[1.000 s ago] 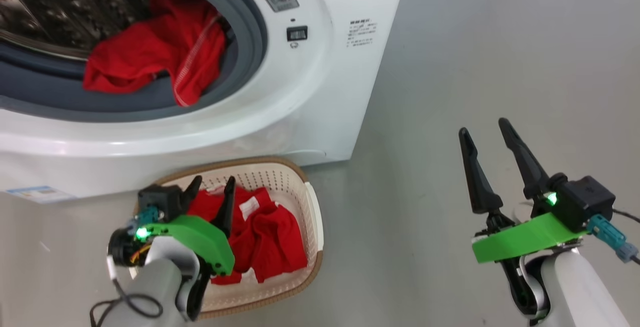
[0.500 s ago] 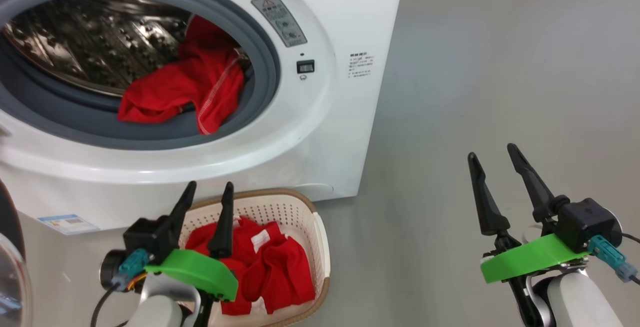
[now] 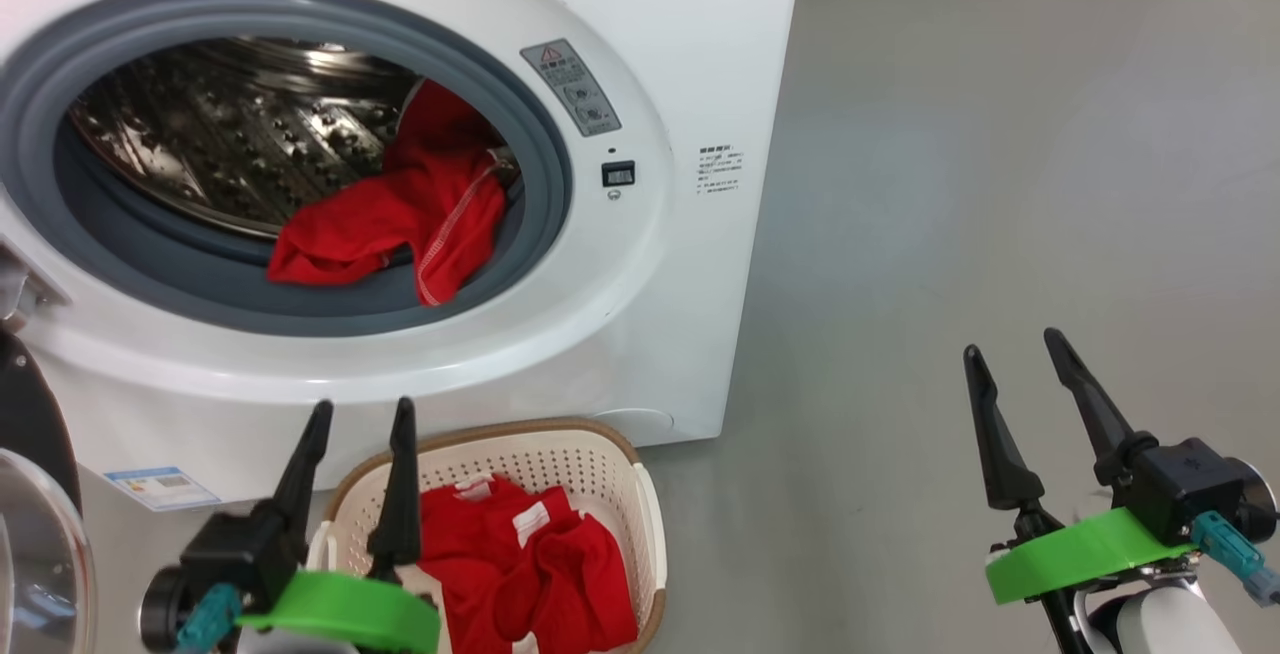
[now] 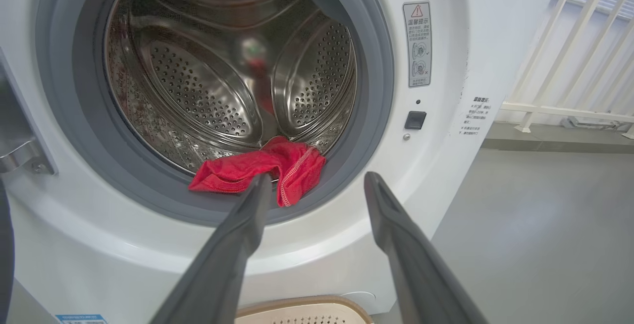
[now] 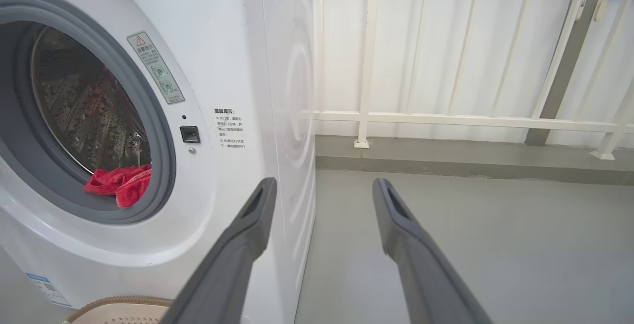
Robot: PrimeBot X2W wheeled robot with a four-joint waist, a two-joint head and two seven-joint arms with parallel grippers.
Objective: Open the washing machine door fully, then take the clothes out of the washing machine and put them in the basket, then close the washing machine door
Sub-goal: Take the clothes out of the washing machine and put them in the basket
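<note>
Left fingers (image 3: 397, 504), spread empty, had lifted from the basket (image 3: 560, 431) toward red clothes (image 3: 400, 224) ahead in the washing machine (image 3: 650, 334); right fingers (image 3: 992, 434) gaped idle.

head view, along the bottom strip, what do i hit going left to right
washing machine door → left claw, open → red clothes in the basket → right claw, open
</note>
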